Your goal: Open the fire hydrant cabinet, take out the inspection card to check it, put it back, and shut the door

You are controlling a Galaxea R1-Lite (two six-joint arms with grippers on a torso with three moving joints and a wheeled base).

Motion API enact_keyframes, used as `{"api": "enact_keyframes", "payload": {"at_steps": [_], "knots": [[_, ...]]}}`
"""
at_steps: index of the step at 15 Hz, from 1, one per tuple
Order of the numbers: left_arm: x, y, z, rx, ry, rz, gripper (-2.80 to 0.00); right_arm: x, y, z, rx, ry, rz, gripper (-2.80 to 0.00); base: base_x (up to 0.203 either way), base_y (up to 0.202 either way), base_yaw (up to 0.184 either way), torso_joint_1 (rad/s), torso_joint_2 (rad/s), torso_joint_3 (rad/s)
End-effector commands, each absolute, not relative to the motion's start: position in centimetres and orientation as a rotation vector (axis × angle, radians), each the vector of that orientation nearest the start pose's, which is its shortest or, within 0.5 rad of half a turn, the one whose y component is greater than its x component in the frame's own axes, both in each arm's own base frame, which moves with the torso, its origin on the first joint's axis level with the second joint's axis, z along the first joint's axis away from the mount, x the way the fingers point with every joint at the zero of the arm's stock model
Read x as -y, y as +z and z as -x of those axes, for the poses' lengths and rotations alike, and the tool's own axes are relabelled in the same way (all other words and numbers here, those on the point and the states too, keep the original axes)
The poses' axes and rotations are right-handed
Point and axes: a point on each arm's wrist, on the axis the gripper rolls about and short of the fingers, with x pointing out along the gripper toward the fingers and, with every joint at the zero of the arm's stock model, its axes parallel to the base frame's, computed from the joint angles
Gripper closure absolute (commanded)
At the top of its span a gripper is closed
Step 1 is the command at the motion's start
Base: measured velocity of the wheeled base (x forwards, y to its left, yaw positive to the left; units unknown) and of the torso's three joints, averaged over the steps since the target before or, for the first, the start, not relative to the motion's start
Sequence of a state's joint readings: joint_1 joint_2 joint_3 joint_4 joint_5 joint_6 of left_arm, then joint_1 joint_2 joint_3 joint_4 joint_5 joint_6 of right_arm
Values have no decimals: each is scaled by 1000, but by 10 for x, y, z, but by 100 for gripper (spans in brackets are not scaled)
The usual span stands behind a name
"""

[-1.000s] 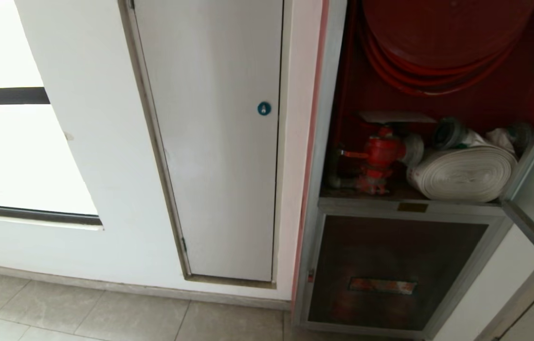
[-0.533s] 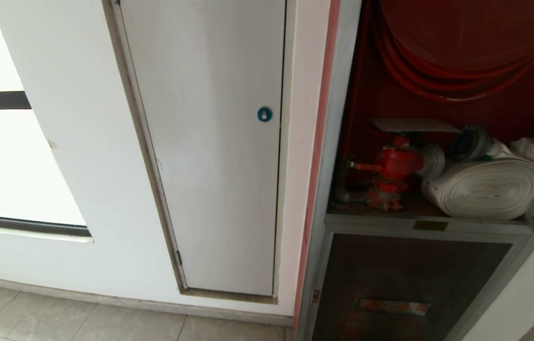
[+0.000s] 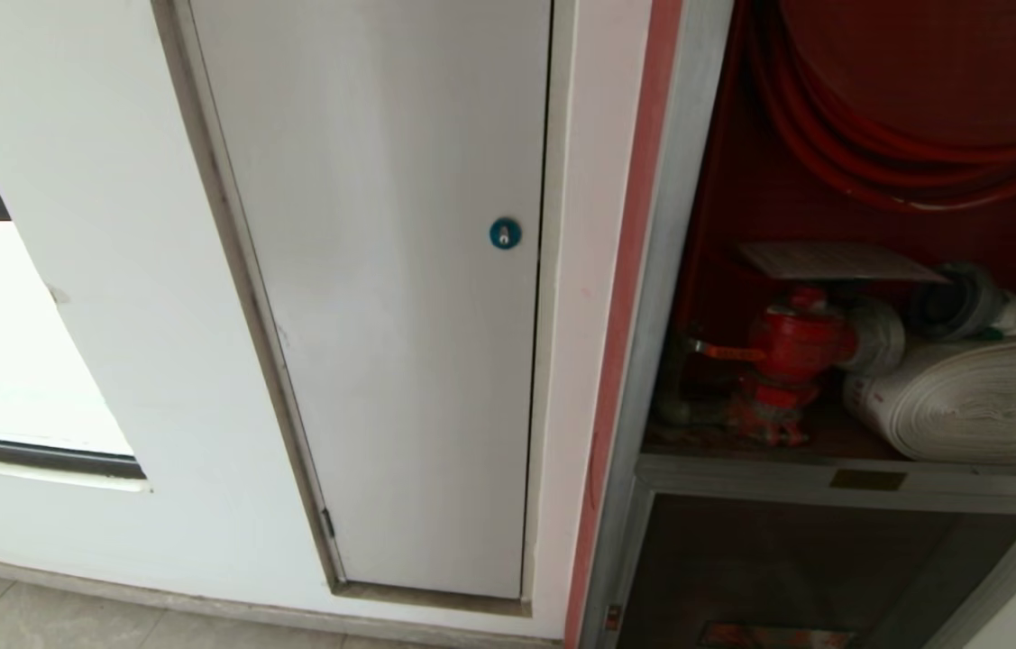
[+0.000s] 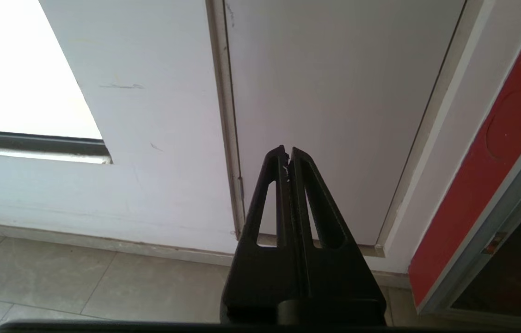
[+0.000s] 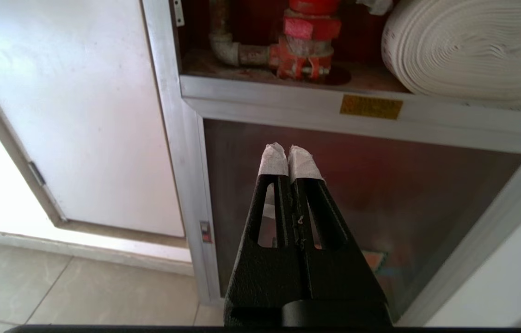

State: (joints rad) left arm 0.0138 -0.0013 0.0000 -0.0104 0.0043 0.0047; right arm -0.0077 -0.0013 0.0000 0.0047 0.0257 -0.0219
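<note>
We see the silver metal-framed, red-lined fire hydrant cabinet (image 3: 652, 297) standing open at the right beside a plain white panel door (image 3: 390, 297), while our left pincer (image 4: 288, 152) and right pincer (image 5: 288, 150), both pressed together and empty, hang before them.

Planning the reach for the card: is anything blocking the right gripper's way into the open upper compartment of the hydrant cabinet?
Nothing visible does. The fire hydrant cabinet stands open above the right gripper, which is shut and faces the lower dark panel. The flat card-like sheet lies atop the red valve, uncovered.
</note>
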Motion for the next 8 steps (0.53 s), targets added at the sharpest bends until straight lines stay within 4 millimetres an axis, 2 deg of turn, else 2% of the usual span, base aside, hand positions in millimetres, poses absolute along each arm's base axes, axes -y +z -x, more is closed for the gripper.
{"api": "enact_keyframes", "payload": {"at_steps": [1,8], "knots": [[0,75,22,6,20,-5,0,-1,75,23,-1,18,23,0,192,0,1,2,2,2],[0,75,22,6,20,-5,0,-1,75,23,-1,18,21,0,196,0,-1,1,3,2]]}}
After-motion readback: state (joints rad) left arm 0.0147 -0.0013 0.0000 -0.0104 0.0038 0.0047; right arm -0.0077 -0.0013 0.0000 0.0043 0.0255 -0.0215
